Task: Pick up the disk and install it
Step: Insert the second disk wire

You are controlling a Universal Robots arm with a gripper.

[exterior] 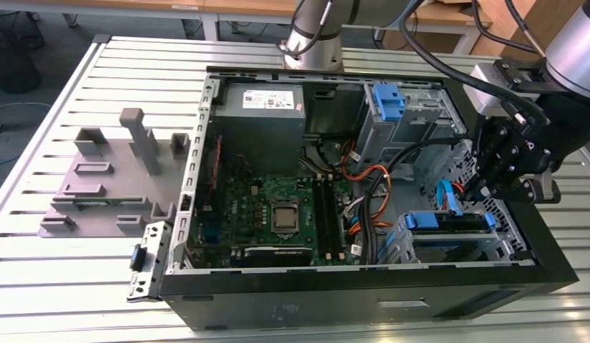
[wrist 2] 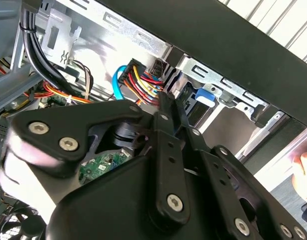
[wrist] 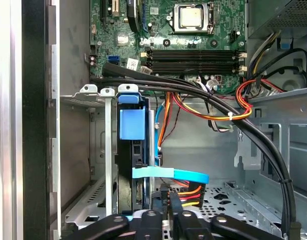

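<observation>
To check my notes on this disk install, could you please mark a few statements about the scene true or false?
1. The computer case lies open on a slatted metal table. True.
2. A cooler covers the processor. False: the processor is bare, with no cooler on it.
3. The gripper hangs over the processor. False: it hangs at the exterior view's right, by the drive cage.
4. The disk, in its blue carrier, stands in the drive cage. True.
</observation>
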